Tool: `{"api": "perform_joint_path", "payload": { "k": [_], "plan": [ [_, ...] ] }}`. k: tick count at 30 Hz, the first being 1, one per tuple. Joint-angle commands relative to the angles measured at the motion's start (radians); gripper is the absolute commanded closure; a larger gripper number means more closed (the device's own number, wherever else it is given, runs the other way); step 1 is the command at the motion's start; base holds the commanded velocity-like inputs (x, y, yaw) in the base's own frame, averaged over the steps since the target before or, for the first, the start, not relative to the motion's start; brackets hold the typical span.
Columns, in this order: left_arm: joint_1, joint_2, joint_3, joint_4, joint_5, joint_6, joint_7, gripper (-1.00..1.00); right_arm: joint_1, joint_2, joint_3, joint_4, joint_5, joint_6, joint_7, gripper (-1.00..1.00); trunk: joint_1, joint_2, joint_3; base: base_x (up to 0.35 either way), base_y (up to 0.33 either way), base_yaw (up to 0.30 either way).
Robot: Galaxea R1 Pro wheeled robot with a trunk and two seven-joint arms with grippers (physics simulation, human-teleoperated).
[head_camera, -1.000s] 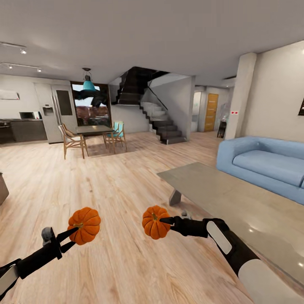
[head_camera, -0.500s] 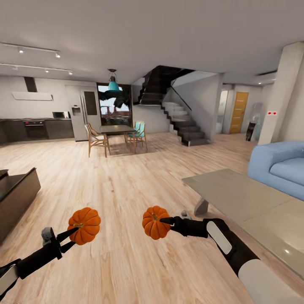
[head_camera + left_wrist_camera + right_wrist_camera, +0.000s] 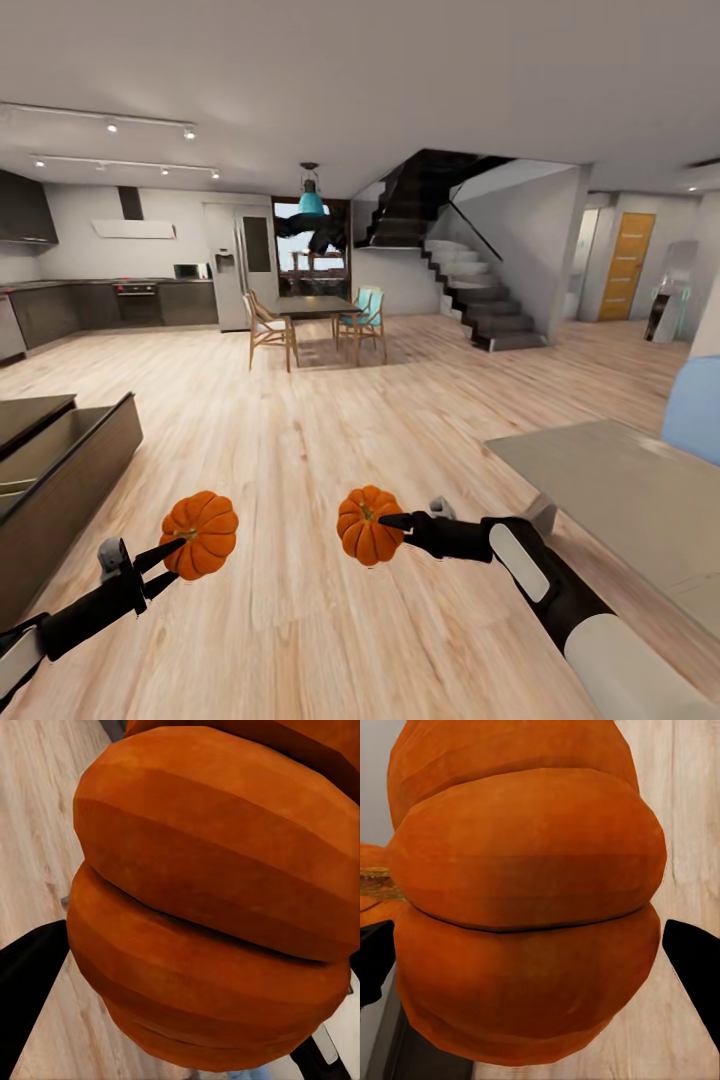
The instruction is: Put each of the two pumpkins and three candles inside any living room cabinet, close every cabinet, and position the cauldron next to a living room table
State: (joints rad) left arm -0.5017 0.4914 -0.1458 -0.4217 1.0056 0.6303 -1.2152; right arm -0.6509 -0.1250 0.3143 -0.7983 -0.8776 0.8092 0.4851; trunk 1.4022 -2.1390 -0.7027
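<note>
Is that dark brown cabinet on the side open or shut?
Open. The cabinet has a drawer pulled out, its hollow inside showing from above in the head view.

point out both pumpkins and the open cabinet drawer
left pumpkin (image 3: 201, 534), head view, on its ribbed side in the left gripper (image 3: 170, 553)
right pumpkin (image 3: 366, 527), head view, on its ribbed side in the right gripper (image 3: 393, 521)
cabinet (image 3: 75, 480), head view, on the open drawer's dark front

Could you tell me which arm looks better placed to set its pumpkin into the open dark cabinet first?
Probably the left: the left gripper holds its pumpkin on the side nearest the open cabinet, whereas the right gripper's pumpkin is farther away.
</note>
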Motion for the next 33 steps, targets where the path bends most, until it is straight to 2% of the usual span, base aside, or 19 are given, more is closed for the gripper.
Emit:
{"api": "perform_joint_path", "payload": {
  "k": [1,28,33],
  "plan": [
    [-0.001,0.001,-0.003,0.0,0.012,0.011,-0.001,1.0,-0.001,-0.001,0.001,-0.001,-0.012,-0.001,0.005,1.0,0.0,-0.001,-0.001,0.333,0.009,0.014],
    [-0.001,0.001,-0.003,0.0,0.013,0.011,-0.001,1.0,-0.001,-0.001,0.0,-0.001,-0.012,-0.016,0.011,1.0,0.0,-0.001,-0.001,0.337,0.001,0.001],
    [-0.001,0.001,-0.003,0.0,0.013,0.011,-0.001,1.0,-0.001,0.0,0.001,0.0,-0.013,-0.014,0.001,1.0,0.0,-0.001,-0.004,0.337,0.0,0.109]
  ]
}}
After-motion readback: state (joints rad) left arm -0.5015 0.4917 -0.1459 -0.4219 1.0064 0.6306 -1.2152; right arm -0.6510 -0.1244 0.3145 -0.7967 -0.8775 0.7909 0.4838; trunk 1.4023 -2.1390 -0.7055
